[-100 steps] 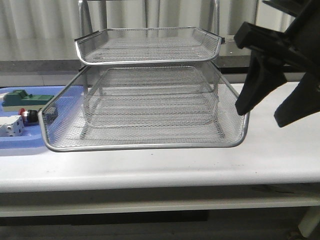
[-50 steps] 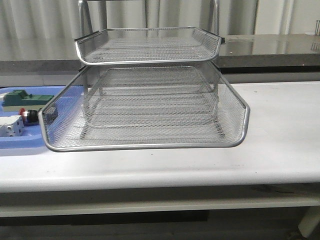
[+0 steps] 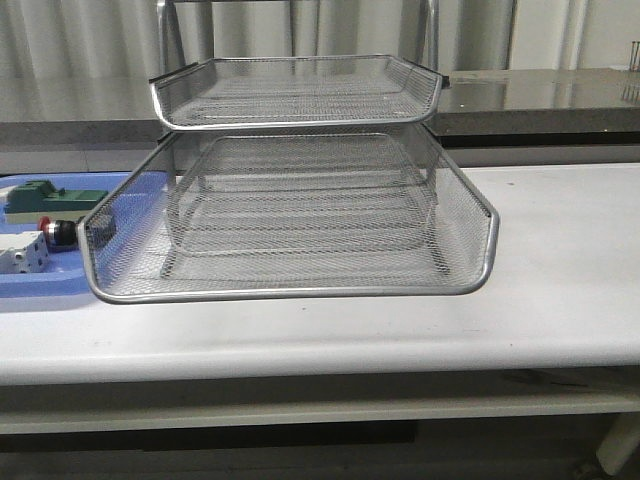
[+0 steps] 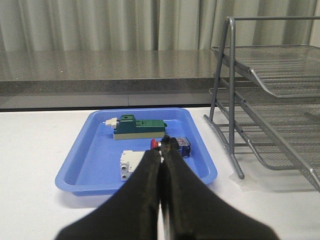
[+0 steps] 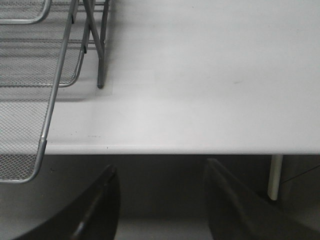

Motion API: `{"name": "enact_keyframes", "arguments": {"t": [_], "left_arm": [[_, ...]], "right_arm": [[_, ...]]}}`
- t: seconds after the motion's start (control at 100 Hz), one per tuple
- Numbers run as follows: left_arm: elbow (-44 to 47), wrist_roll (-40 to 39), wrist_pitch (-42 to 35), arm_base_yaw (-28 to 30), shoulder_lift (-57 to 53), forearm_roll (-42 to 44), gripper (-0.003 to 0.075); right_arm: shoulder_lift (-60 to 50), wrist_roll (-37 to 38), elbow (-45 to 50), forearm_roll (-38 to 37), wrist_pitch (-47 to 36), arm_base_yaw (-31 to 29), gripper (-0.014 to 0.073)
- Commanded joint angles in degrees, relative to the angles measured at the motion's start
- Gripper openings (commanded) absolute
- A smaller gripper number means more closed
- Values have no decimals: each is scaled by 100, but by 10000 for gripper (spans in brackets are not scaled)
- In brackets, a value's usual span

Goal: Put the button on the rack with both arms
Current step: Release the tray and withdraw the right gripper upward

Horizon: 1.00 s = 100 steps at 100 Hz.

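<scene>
Left gripper (image 4: 161,150): fingers pressed together, nothing between them, held above the table short of the blue tray (image 4: 80,160).
Right gripper (image 5: 162,185): fingers spread apart, empty, hanging past the table's front edge beside the rack.
Button (image 4: 172,145): lies in the blue tray, red head toward the white boxy part (image 4: 131,164), near the green block (image 4: 140,129).
Rack (image 3: 290,215): stands on the table, right of the tray; lower tray pulled forward.
Table (image 3: 560,290): white, smooth, faintly marked.
Room: grey stone counter (image 4: 100,70) behind, pale curtains above it.
</scene>
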Motion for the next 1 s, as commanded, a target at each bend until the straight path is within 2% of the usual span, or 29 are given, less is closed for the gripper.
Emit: {"name": "enact_keyframes", "arguments": {"t": [0.0, 0.16, 0.3, 0.83, 0.99], "left_arm": [[270, -60, -449, 11, -206, -1, -20], [270, -60, -449, 11, -206, -1, -20], [270, -60, -449, 11, -206, -1, -20], [270, -60, -449, 11, -206, -1, -20], [270, -60, -700, 11, -206, -1, -20]], "right_arm": [[-167, 22, -131, -172, -284, -12, 269], [-251, 22, -131, -31, -187, -12, 40], [-251, 22, -131, 132, 0, -12, -71], [-251, 22, -131, 155, 149, -12, -67], [-251, 22, -131, 155, 149, -12, -67]]}}
